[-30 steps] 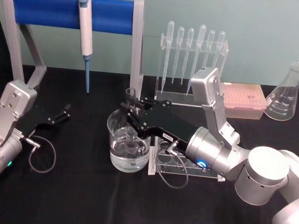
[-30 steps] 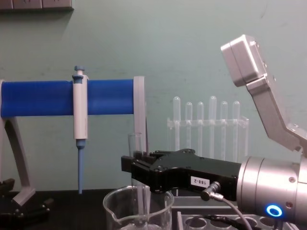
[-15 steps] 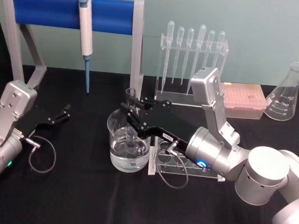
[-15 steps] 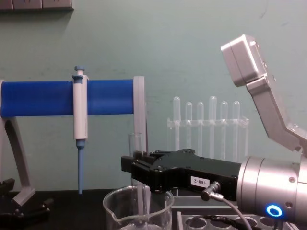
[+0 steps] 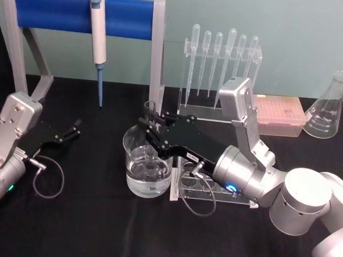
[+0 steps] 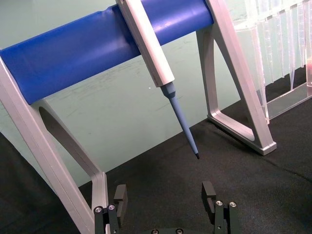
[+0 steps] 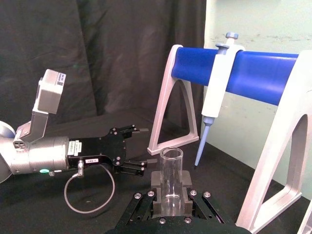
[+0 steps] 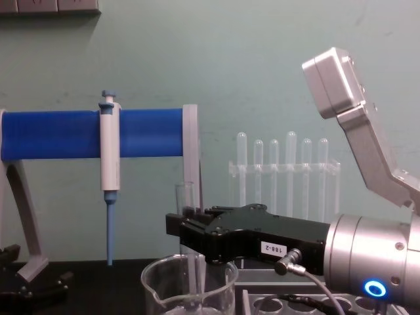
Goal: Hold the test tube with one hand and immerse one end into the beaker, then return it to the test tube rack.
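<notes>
The test tube stands upright with my right gripper shut on its middle. Its open rim rises above the black fingers, and its lower part runs down inside the beaker. The beaker is a wide clear glass with water in its bottom, standing at the table's middle. In the right wrist view the tube sits clamped between the pads of the right gripper. My left gripper rests parked at the table's left, open and holding nothing; the same gripper shows its two fingers well apart.
A blue bar stand with a hanging micropipette crosses the back left. A clear pipette rack, a pink tip box and a conical flask line the back right. A clear tube rack lies under my right wrist.
</notes>
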Available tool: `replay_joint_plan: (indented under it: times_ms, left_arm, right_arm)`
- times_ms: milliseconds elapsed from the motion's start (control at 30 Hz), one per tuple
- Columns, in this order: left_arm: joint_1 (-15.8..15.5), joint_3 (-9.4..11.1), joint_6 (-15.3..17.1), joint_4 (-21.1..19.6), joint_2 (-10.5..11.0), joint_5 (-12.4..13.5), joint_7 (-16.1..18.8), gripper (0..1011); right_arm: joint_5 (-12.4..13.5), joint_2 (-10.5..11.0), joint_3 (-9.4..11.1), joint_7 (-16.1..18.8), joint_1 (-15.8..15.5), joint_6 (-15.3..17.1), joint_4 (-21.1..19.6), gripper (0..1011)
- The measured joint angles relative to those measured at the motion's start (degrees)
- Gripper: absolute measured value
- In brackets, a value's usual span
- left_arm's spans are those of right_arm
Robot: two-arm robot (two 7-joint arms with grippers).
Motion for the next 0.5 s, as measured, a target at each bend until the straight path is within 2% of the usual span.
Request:
replay_joint_plan:
  times_ms: [500]
  left_arm:
    - [0.00,0.00,0.00,0.00,0.00,0.00,0.00,1000]
  right_arm:
    - [0.00,0.00,0.00,0.00,0.00,0.00,0.00,224]
